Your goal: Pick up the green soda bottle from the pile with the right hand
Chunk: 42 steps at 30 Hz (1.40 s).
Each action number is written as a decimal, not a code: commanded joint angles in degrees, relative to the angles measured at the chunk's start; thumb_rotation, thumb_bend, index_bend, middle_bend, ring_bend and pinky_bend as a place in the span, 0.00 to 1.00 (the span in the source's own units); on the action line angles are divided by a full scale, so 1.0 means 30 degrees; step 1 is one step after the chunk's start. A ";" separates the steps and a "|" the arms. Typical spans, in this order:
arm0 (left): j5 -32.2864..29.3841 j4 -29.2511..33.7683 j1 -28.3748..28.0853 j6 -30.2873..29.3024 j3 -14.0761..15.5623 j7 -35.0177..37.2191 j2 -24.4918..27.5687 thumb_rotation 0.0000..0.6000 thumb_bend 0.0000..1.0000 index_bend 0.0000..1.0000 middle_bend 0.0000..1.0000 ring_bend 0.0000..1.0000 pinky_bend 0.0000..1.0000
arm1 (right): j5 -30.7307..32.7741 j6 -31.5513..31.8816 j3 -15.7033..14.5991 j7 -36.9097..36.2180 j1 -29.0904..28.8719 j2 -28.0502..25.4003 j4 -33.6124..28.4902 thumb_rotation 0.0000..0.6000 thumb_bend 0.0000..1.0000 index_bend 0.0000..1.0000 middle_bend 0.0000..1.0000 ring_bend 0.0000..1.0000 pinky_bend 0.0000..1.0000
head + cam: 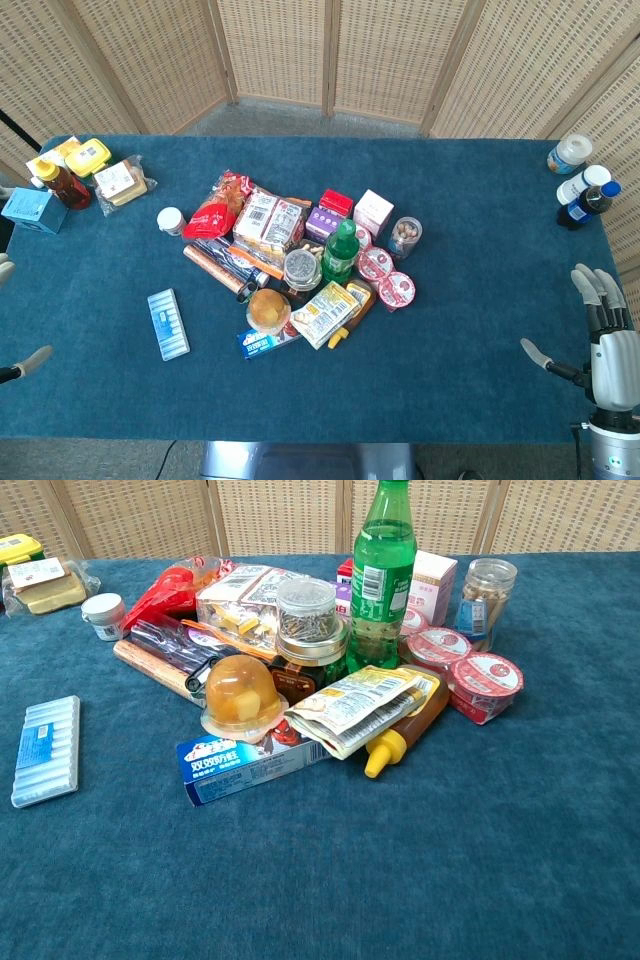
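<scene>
Our right hand [612, 335] waits open and empty at the table's near right edge, well apart from the green soda bottle [340, 251], which stands upright mid-pile beside the red-lidded cups [470, 670]. Nothing appears done yet; reach, grasp and lift remain.

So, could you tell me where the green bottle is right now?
The green bottle stands upright in the middle of the pile, right of the glass jar and left of the red-lidded cups.
</scene>
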<state>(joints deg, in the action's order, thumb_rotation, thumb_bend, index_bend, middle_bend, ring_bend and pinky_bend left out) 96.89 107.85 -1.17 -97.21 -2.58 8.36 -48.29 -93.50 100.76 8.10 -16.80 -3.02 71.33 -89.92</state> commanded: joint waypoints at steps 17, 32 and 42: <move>-0.0353 -0.0011 -0.0053 0.0201 -0.0062 -0.0190 -0.0078 1.00 0.13 0.00 0.00 0.00 0.00 | 0.0499 -0.3062 0.0149 -0.3098 -0.1960 0.1347 0.0967 1.00 0.00 0.02 0.00 0.00 0.00; -0.1172 -0.0283 -0.0249 0.0580 -0.0335 0.0146 -0.0091 1.00 0.13 0.00 0.00 0.00 0.00 | 0.2600 -0.7644 0.1454 -0.3212 -0.5326 0.3541 0.0901 1.00 0.00 0.01 0.00 0.00 0.00; -0.1520 -0.0426 -0.0323 0.0812 -0.0414 0.0191 -0.0105 1.00 0.13 0.00 0.00 0.00 0.00 | 0.4477 -1.0815 0.2570 -0.3021 -0.7688 0.4700 0.1525 1.00 0.00 0.01 0.00 0.00 0.00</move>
<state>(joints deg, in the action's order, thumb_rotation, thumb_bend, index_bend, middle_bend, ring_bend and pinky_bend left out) 92.38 106.59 -2.12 -94.82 -3.81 8.95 -48.59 -80.77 69.12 15.24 -25.80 -25.39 84.87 -85.72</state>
